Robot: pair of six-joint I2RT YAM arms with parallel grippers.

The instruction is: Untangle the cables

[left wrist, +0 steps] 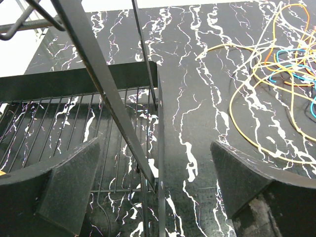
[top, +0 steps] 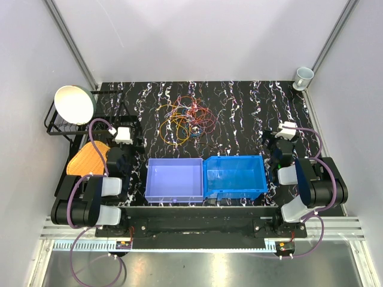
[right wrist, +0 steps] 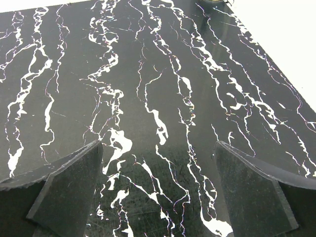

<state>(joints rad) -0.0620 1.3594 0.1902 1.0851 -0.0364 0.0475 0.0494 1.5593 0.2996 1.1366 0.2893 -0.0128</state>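
At the near table edge we found two arms bolted side by side. Just beyond them stood two open rectangular plastic bins, touching side to side: a pale lilac bin [top: 173, 159] on the left and a blue bin [top: 234, 158] on the right.

The left gripper [top: 122, 136] [left wrist: 158, 187] was open. Its two dark, felt-like pads were spread wide with nothing between them, and it sat above the right edge of a black wire rack [top: 63, 127] [left wrist: 74, 123]. Room on that side was tight, since rack bars crossed the left wrist view. An orange flat piece [top: 88, 158] lay at the near end of the rack, and one white bowl [top: 75, 104] leaned at its far end.

The right gripper [top: 287, 131] [right wrist: 158, 187] was likewise open and held nothing. Only bare table [top: 251, 113] [right wrist: 158, 74] showed ahead of it, a black surface with white marble veining running out to the right edge.

The cables [top: 187, 121] [left wrist: 276, 84] lay in one loose tangle at far centre, beyond the bins and well apart from both grippers. The thin loops were orange, yellow, red and blue. We could not count the strands. Open surface surrounded the pile on every side.

One pale cup [top: 303, 76] stood upright in the far right corner, beside a frame post.
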